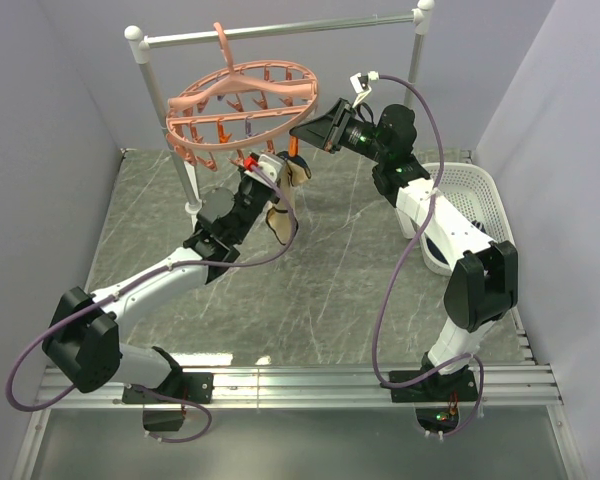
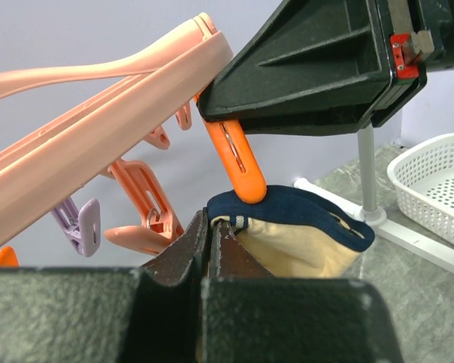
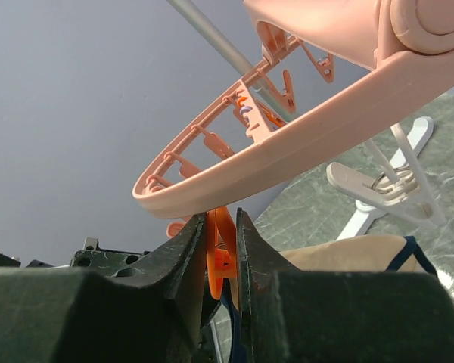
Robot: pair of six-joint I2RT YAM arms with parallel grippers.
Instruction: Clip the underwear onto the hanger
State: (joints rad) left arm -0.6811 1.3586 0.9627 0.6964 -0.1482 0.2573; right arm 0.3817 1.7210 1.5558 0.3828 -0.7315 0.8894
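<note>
Underwear (image 2: 303,234) is held up by the left tool (image 2: 210,227) (pinched tight) for a hanger (image 2: 113,128) clip (image 2: 238,162) squeezed by the right tool (image 3: 223,227).

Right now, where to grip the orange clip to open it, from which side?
Clip: upper tabs just under the hanger, squeezed across the flat faces from the right, where the right gripper sits. Its lower end points down at the underwear and must stay free.
</note>
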